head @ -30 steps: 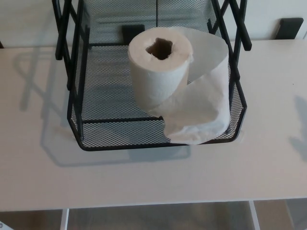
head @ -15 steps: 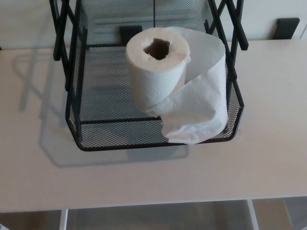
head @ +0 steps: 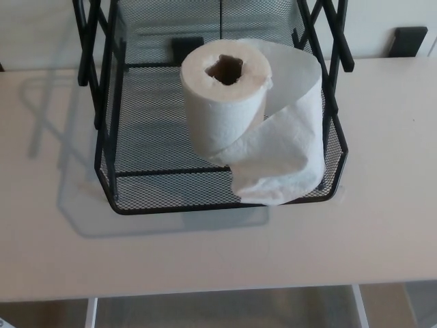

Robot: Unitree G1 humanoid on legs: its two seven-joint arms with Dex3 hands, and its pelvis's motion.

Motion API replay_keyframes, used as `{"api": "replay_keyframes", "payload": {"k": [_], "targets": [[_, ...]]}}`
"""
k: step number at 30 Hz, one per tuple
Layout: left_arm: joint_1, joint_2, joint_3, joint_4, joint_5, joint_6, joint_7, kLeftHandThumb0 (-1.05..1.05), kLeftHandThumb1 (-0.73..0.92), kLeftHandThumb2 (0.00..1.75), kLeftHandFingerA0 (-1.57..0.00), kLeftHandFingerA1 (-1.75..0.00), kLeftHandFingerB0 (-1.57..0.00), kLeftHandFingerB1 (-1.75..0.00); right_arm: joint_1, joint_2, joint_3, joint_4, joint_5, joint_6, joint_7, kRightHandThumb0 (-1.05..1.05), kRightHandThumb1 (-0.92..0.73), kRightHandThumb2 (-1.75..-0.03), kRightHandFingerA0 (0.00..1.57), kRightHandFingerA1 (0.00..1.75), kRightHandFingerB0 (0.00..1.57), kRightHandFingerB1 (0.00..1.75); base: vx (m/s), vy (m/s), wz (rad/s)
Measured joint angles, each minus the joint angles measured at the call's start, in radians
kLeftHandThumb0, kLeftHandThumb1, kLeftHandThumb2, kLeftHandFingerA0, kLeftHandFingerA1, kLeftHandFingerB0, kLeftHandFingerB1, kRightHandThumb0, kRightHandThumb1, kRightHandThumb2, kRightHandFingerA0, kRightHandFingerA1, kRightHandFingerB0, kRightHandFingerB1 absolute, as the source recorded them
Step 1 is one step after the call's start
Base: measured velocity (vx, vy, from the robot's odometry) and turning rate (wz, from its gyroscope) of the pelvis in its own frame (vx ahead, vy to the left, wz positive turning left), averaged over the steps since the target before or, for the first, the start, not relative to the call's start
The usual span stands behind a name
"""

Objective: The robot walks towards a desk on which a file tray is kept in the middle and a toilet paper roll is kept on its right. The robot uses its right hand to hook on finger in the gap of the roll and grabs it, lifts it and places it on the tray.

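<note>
A pale desk (head: 382, 225) carries a black mesh file tray (head: 109, 184) at its middle. Inside the tray a toilet paper roll (head: 222, 102) stands upright, core hole up, its loose tail draped over the front right rim. Neither robot hand shows in the head view, so their fingers cannot be judged.

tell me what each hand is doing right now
Left hand: not in view.
Right hand: not in view; the toilet paper roll stands upright in the file tray, held by nothing.

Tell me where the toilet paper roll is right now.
In the head view, the toilet paper roll stands upright inside the black mesh file tray, right of its centre, its loose tail draped over the tray's front-right rim.
</note>
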State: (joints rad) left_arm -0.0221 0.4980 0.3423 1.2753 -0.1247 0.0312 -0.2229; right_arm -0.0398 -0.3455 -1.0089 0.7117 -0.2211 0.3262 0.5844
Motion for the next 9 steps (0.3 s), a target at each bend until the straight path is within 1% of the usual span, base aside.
{"api": "replay_keyframes", "payload": {"k": [1,2,3,4,5,6,7,8,9], "targets": [[0.001,0.0,0.0,0.0,0.0,0.0,0.0,-0.85,0.76,0.79,-0.34,-0.49,-0.24,-0.38,0.002,0.004,-0.008,0.008,0.004,0.005,-0.015,-0.27,-0.39,-0.89,0.24,0.63,0.4,0.66,0.0,0.0,0.0],[0.002,0.0,0.0,0.0,0.0,0.0,0.0,-0.85,0.76,0.79,-0.34,-0.49,-0.24,-0.38,0.004,0.006,-0.013,0.022,0.008,0.009,-0.03,-0.27,-0.39,-0.89,0.24,0.63,0.4,0.66,0.0,0.0,0.0],[0.004,0.0,0.0,0.0,0.0,0.0,0.0,-0.79,0.89,0.66,-0.39,-0.47,-0.29,-0.34,0.006,0.006,-0.019,0.039,0.014,0.013,-0.045,-0.19,-0.34,-0.85,0.19,0.62,0.36,0.64,0.0,0.0,0.0],[0.005,0.0,0.0,0.0,0.0,0.0,0.001,-0.8,0.9,0.67,-0.38,-0.46,-0.28,-0.34,0.006,0.008,-0.026,0.049,0.018,0.015,-0.056,-0.24,-0.54,-0.56,0.17,0.67,0.41,0.58,0.0,0.0,0.0],[0.006,0.0,-0.001,0.0,0.0,0.0,0.001,-0.85,0.76,0.78,-0.33,-0.49,-0.24,-0.38,0.006,0.01,-0.032,0.061,0.024,0.018,-0.069,-0.29,-0.55,-0.56,0.27,0.72,0.44,0.61,0.0,0.0,0.0],[0.007,0.0,-0.002,0.001,0.0,0.0,0.002,-0.81,0.89,0.67,-0.38,-0.48,-0.28,-0.34,0.007,0.011,-0.036,0.073,0.03,0.02,-0.085,-0.39,-0.55,-0.56,0.29,0.69,0.44,0.54,0.0,0.0,0.0],[0.008,0.0,-0.002,0.001,0.0,0.0,0.002,-0.8,0.88,0.66,-0.38,-0.47,-0.27,-0.34,0.009,0.013,-0.035,0.082,0.033,0.022,-0.101,-0.38,-0.55,-0.55,0.29,0.67,0.44,0.54,0.0,0.0,0.0],[0.01,0.0,-0.002,0.0,0.0,0.0,0.002,-0.81,0.89,0.67,-0.36,-0.47,-0.29,-0.35,0.013,0.015,-0.032,0.088,0.035,0.023,-0.116,-0.38,-0.54,-0.55,0.32,0.71,0.45,0.55,0.0,0.0,0.0],[0.01,0.0,-0.002,0.0,0.0,0.0,0.002,-0.81,0.89,0.67,-0.36,-0.47,-0.29,-0.35,0.013,0.015,-0.032,0.089,0.036,0.023,-0.12,-0.38,-0.54,-0.55,0.32,0.71,0.45,0.55,0.0,0.0,0.0]]}}
